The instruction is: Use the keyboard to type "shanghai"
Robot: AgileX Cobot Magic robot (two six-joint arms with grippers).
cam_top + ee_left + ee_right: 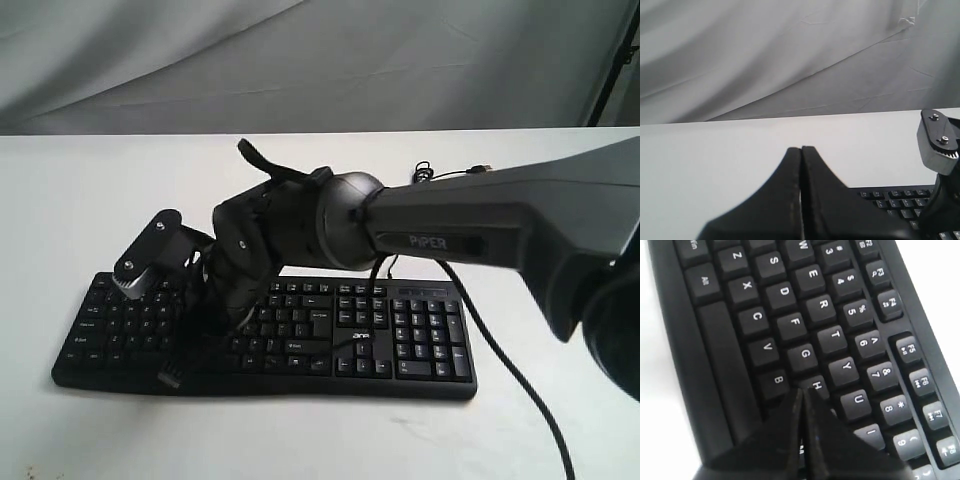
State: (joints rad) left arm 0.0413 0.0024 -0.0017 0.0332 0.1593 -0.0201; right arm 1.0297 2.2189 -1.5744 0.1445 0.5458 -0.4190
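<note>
The black keyboard [400, 340] lies across the near part of the white table [80, 190]. My right arm reaches in from the right and bends down over the letter keys. The right gripper [238, 322] is shut with nothing held. In the right wrist view its tip [802, 391] rests at the near edge of the H key [816, 385], with G, B and U around it. My left gripper [801, 148] is shut and empty, hanging above bare table beside a corner of the keyboard [895, 200]. I cannot find it in the exterior view.
A thin black cable with a USB plug [483, 168] lies on the table behind the keyboard. Another black cable [510, 365] trails past the number pad. The right gripper's geared housing [938, 142] stands over the keyboard's left part. Grey cloth backs the table.
</note>
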